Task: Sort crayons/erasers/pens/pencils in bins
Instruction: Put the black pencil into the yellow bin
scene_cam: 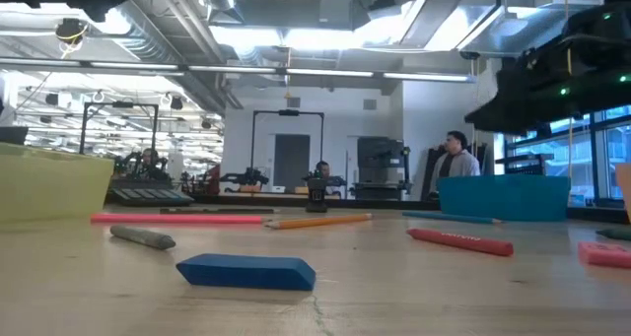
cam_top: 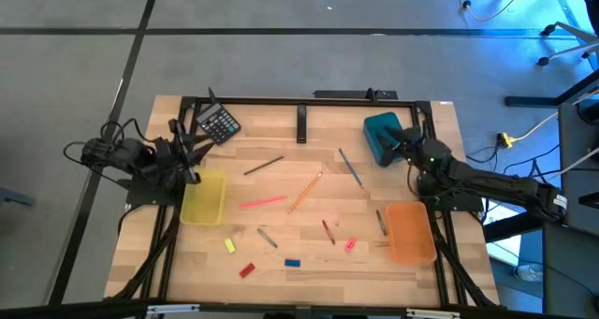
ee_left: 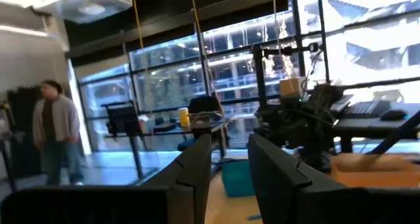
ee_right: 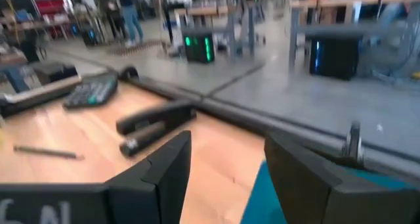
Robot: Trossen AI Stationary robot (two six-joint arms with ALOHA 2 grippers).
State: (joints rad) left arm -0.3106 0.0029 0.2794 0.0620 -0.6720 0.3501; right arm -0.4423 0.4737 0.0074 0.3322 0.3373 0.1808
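Right gripper (cam_top: 404, 143) above teal bin (cam_top: 379, 132) — open-fingered

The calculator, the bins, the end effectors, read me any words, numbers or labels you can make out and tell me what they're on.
None can be read.
Calculator: keys and any label too small to read.
Right end effector: pale marks on its housing, cut off and blurred, unreadable.
Yellow bin, teal bin, orange bin: no lettering shows.
Blue eraser: no print visible.
Left end effector: no marking.
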